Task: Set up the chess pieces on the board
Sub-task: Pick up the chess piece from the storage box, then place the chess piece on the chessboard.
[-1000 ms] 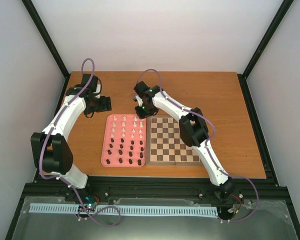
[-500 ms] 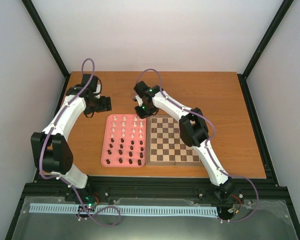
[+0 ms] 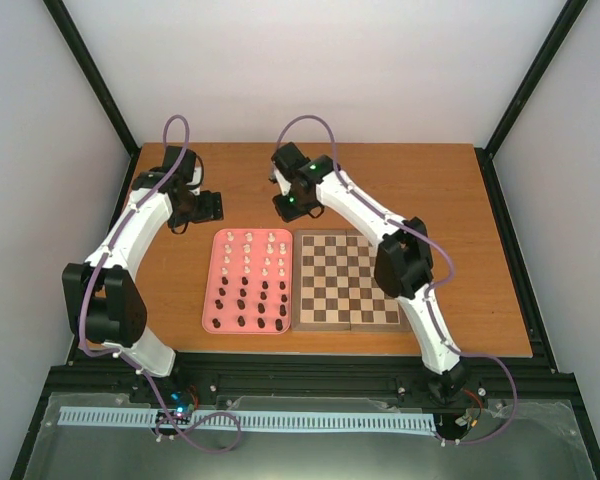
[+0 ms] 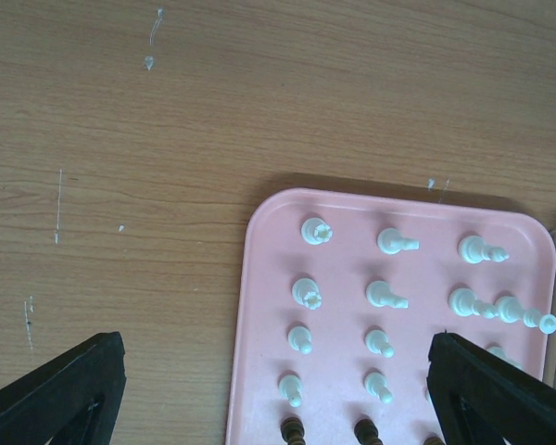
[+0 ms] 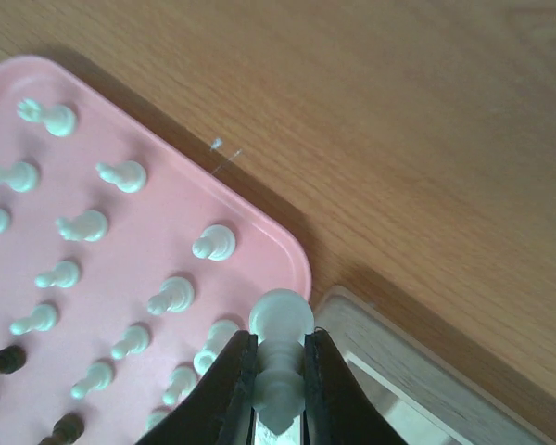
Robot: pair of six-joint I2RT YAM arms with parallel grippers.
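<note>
Right gripper (image 5: 280, 357) pinching tall white piece (image 5: 281, 320), above pink tray's (image 5: 157, 213) far corner nearest board (image 3: 345, 280). Keep squeeze steady, carry level, set upright mid-square. My left gripper (image 4: 276, 371) gapes wide, idle over tray's far-left corner.

The top camera looks down from afar; both close wrist cameras share the tray (image 4: 269, 269).

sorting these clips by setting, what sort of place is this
Most likely a robot lab test cell: a wooden table boxed in by plain white walls and black frame posts, two arms bolted at its near edge, and a board and pink tray of chess pieces staged.
</note>
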